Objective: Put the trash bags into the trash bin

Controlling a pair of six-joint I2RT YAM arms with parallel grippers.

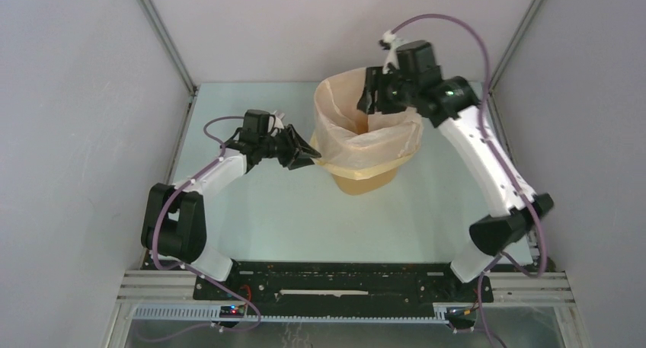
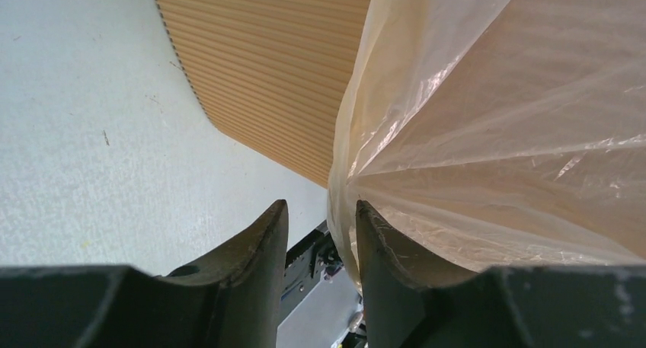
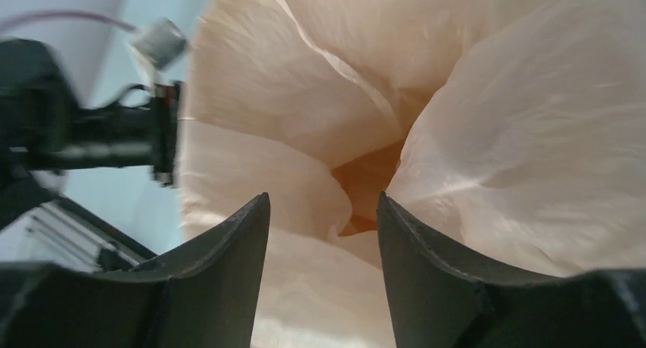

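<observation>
The yellow-orange trash bin [image 1: 364, 180] stands upright mid-table. The whitish trash bag [image 1: 358, 138] lines it, its rim folded out over the bin's rim and hanging down the sides. My left gripper [image 1: 308, 153] is at the bag's hanging left edge. In the left wrist view it [image 2: 321, 205] is open, with a fold of the bag [image 2: 487, 135] lying against the inner side of one finger, beside the bin's slitted wall [image 2: 267, 66]. My right gripper [image 1: 370, 98] hovers over the bin's open mouth. It [image 3: 322, 197] is open and empty, looking down into the bag [image 3: 495, 150], where a patch of bin [image 3: 373, 177] shows.
The pale table [image 1: 259, 218] lies around the bin, with white walls close on the left, right and back. The arms' black base rail [image 1: 343, 276] runs along the near edge. My left arm also shows in the right wrist view [image 3: 84, 135].
</observation>
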